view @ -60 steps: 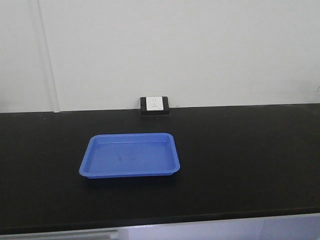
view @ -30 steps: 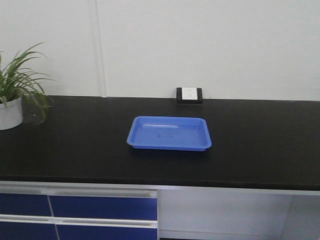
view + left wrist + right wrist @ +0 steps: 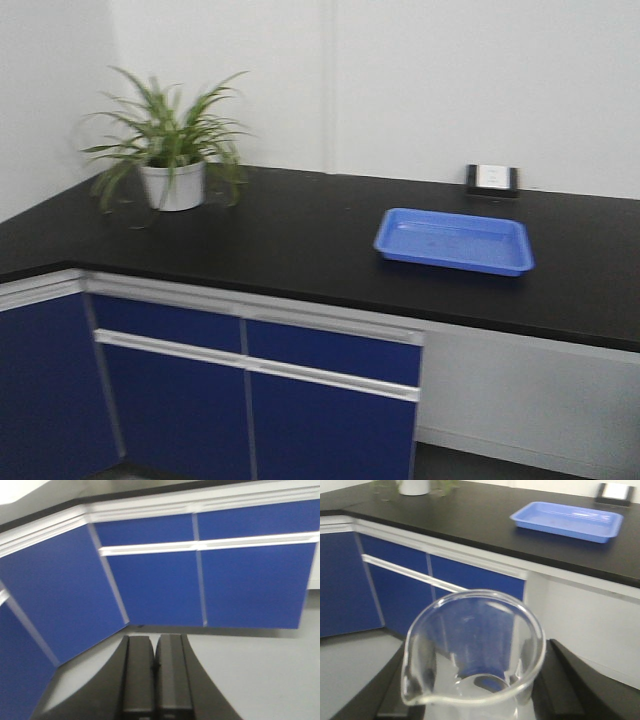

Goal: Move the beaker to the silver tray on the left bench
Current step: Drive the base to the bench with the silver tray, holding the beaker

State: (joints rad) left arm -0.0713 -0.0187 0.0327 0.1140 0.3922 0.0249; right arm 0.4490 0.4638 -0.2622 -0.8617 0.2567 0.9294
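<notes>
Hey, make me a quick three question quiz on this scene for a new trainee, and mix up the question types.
1. True or false: the right gripper holds the beaker.
2. What colour is the tray on the black bench? A silver, B blue, C red.
3. Fill in: in the front-facing view, the potted plant stands to the tray's ____.
Key: 1 true; 2 B; 3 left.
</notes>
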